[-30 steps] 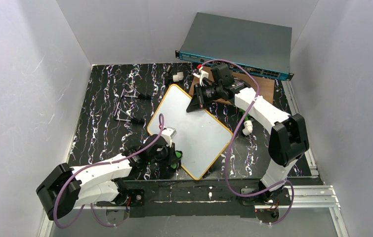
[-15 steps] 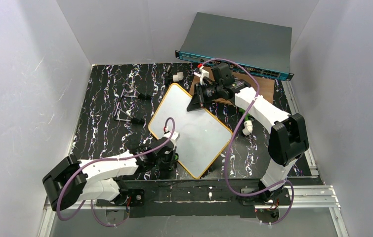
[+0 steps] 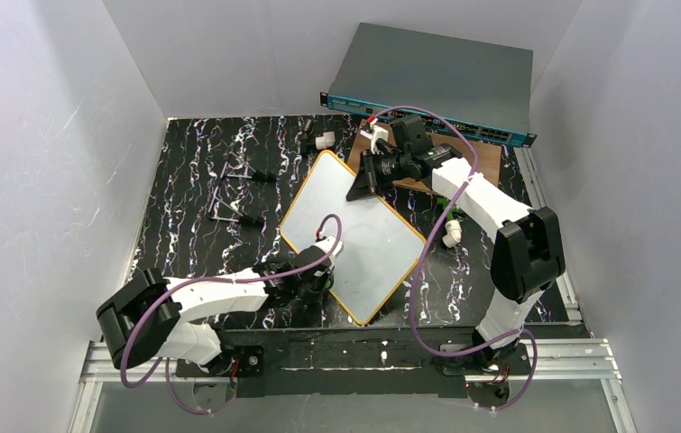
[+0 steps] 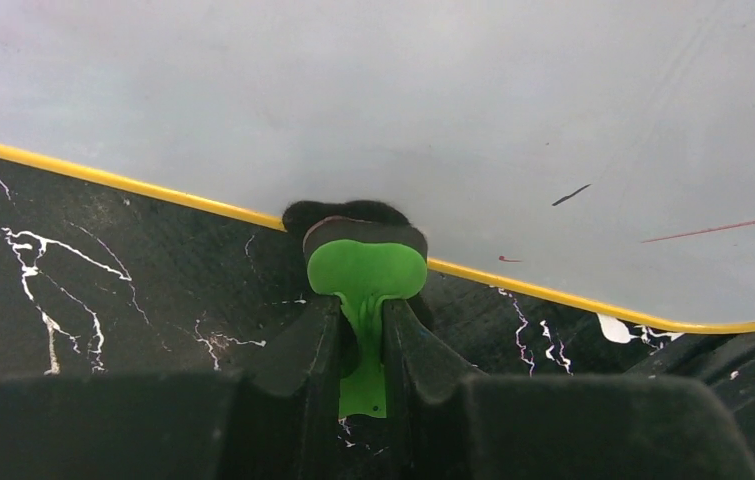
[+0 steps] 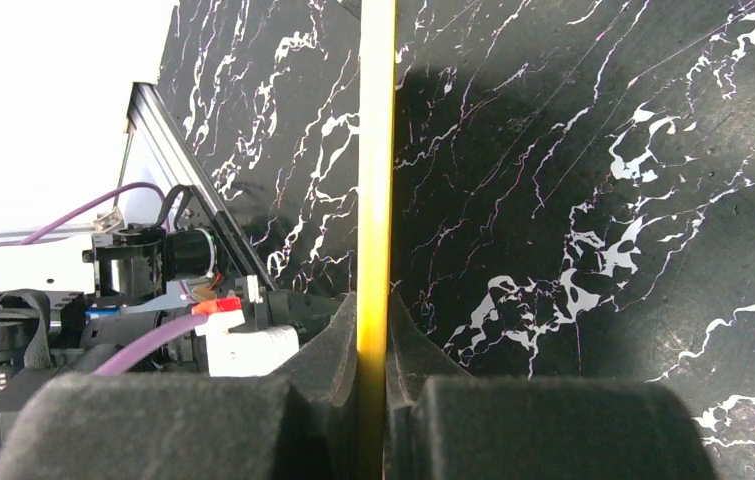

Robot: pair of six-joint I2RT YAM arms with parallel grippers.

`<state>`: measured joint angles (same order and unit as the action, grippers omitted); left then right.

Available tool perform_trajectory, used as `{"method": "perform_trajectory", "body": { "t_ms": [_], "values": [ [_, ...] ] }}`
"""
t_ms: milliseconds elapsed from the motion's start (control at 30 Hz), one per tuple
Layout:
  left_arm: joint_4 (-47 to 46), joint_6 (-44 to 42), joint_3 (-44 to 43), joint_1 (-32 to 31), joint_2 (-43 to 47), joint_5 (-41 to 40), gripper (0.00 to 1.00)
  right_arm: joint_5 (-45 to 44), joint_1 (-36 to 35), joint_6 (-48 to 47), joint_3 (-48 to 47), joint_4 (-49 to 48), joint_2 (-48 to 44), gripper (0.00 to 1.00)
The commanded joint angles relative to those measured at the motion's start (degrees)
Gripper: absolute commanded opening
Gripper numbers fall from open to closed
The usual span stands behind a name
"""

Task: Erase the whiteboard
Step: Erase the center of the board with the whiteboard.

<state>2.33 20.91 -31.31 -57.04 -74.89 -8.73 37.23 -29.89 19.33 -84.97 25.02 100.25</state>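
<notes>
The whiteboard [image 3: 368,239] lies as a diamond on the black marbled table, white with a yellow rim [image 5: 376,150]. Its face [image 4: 403,110] carries a short black mark [image 4: 571,194] and a thin red line [image 4: 698,232]. My left gripper [image 3: 317,278] [image 4: 362,312] is shut on the thin stem of a green eraser [image 4: 366,272]. The eraser's dark felt sits at the board's near-left rim. My right gripper [image 3: 369,177] [image 5: 375,325] is shut on the board's far edge, which runs straight up between its fingers.
A grey network switch [image 3: 436,81] stands at the back, with a brown wooden board [image 3: 483,161] in front of it under the right arm. Small white parts [image 3: 324,141] [image 3: 452,234] and metal clips [image 3: 231,213] lie on the table. A metal rail [image 3: 553,356] runs along the front.
My left arm has turned a little at the board's near-left edge with the eraser. The board and my right gripper have shifted slightly to the right.
</notes>
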Motion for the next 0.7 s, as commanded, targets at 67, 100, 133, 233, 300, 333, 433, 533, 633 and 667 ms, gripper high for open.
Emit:
{"method": "perform_trajectory", "body": {
  "t_ms": [67, 100, 133, 233, 300, 333, 433, 533, 633, 667],
  "values": [
    [1.70, -0.38, -3.07, -5.85, -8.05, 8.32, 0.00, 9.39, -1.75, 4.40, -2.92, -5.15, -1.28, 0.01],
    [1.91, -0.13, -3.66, -6.64, -8.88, 8.68, 0.00, 9.38, -1.77, 4.43, -2.92, -5.15, -1.28, 0.01],
    [2.05, 0.09, -4.11, -7.48, -9.81, 10.13, 0.00, 9.39, -1.80, 4.49, -2.88, -5.15, -1.33, 0.01],
    [1.90, 0.61, -5.41, -9.38, -11.79, 11.73, 0.00, 9.42, -1.82, 4.49, -2.87, -5.11, -1.28, 0.01],
    [1.47, 0.71, -6.52, -10.35, -12.83, 12.60, 0.00, 9.39, -1.76, 4.54, -2.85, -5.13, -1.28, 0.01],
    [1.27, 0.71, -7.08, -10.75, -13.19, 12.94, 0.00, 9.42, -1.75, 4.50, -2.84, -5.17, -1.33, 0.01],
    [1.17, 0.46, -9.09, -11.86, -14.53, 14.48, 0.00, 9.35, -1.77, 4.59, -2.84, -5.24, -1.41, 0.01],
    [1.12, 0.21, -10.67, -12.81, -15.52, 15.95, 0.00, 9.37, -1.75, 4.51, -2.78, -5.25, -1.62, 0.01],
    [0.28, -0.60, -11.67, -13.80, -15.78, 17.67, 0.00, 9.29, -1.76, 4.49, -2.66, -5.33, -1.63, 0.01],
    [-0.19, -0.82, -11.92, -14.02, -15.34, 18.13, 0.00, 9.23, -1.77, 4.50, -2.66, -5.28, -1.70, 0.01]
  ]
}}
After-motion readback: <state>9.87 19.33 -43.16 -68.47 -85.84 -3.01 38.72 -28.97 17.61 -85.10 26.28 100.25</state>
